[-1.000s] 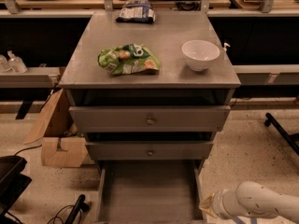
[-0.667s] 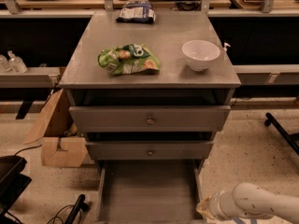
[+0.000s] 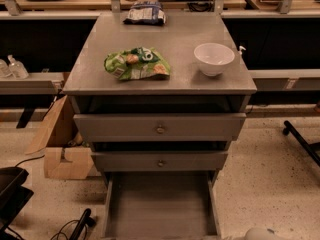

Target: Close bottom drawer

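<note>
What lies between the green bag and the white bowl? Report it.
Only bare cabinet top separates the green bag and the white bowl, in the camera view. The hand is out of frame.

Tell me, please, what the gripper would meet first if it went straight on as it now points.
That cannot be told: the gripper is out of view. Only a pale part of the arm shows at the bottom edge, right of the open bottom drawer, likely nearest.

lower edge cuts off the bottom drawer point(image 3: 160, 204) front and hides the pincer.
</note>
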`<state>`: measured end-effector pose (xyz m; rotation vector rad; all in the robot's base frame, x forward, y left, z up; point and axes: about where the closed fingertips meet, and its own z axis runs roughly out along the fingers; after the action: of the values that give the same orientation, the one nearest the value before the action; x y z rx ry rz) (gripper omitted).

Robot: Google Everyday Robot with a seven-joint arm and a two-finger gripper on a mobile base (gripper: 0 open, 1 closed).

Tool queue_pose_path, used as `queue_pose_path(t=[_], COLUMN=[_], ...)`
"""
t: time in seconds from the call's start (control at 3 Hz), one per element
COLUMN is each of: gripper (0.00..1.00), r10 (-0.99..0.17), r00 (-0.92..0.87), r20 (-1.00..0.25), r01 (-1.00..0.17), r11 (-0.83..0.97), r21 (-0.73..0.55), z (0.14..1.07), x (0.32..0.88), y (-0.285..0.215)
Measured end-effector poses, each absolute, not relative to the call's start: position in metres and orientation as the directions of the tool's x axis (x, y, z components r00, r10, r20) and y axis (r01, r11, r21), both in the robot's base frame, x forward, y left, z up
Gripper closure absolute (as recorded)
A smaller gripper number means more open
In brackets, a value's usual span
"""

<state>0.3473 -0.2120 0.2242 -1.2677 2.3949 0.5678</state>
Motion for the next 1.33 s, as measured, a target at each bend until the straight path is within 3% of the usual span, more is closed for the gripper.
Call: queue_pose_path(t=[0.67, 1.33], gripper=[1.00, 1.00], r10=[-0.614, -0.597], r00=[-0.527, -0.447], r20=[-0.587, -0.667], r01=[-0.841, -0.886], r11=[0.476, 0.397], r21=[0.257, 0.238], z=[0.131, 0.086], x=[0.289, 0.334], y=[-0.188, -0.154])
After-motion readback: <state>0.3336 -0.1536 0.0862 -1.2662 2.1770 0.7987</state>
